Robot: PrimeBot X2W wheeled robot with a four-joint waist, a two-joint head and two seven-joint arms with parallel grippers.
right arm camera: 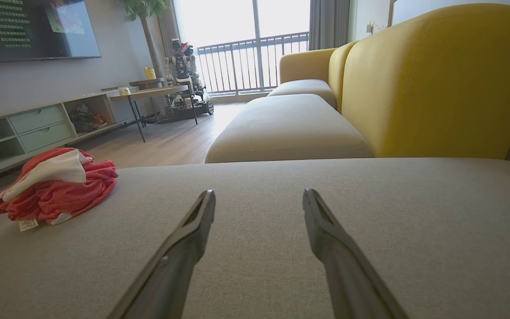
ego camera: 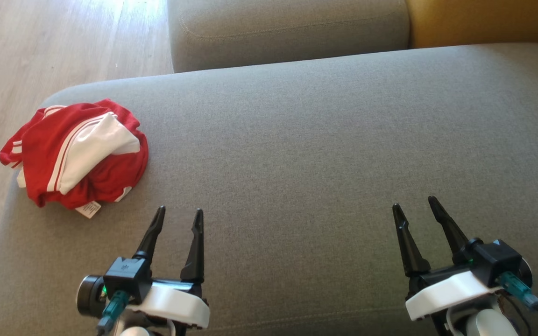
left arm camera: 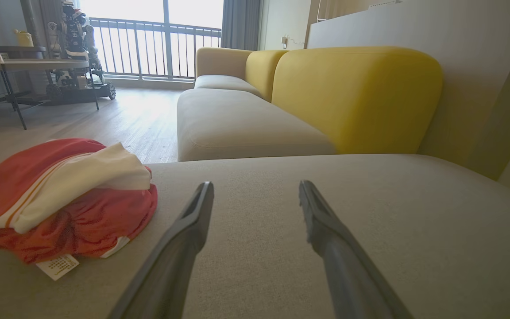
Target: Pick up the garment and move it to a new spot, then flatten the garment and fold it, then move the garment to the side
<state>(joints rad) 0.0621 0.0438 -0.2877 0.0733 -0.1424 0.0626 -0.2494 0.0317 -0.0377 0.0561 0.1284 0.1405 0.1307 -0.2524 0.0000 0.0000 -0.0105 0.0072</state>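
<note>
Head view first, and both arms sit at the near edge of the picture. The left gripper [ego camera: 180,210] has its two dark fingers spread with nothing between them, tips pointing out over the sofa. The right gripper [ego camera: 414,202] matches it on the other side, jaws parted and empty too. Neither one touches cloth. Under them is bare grey fabric: the big seat cushion [ego camera: 325,140] runs the full width of the picture, and the two grippers are well apart over its front part.

Now the garment [ego camera: 80,151]: a red piece with white panels and white stripes, bunched into a loose heap at the cushion's left end, close to the rounded corner. It lies ahead of the left gripper and off to its left, near it but not in contact. A white label [ego camera: 88,209] pokes out from the heap's near edge, flat on the cushion. Left wrist view puts the heap to the left of that gripper's fingers [left arm camera: 195,221], white panel on top. Right wrist view shows it well off to the left, far from that arm's fingers.

Further out there is pale wooden floor [ego camera: 40,51] beyond the cushion's left end, a second cushion [ego camera: 287,32] behind, and a yellow backrest [ego camera: 484,21] at the top right. Right wrist view adds a table [right arm camera: 157,93], a balcony railing [right arm camera: 237,66] and a television [right arm camera: 29,26] on the wall.
</note>
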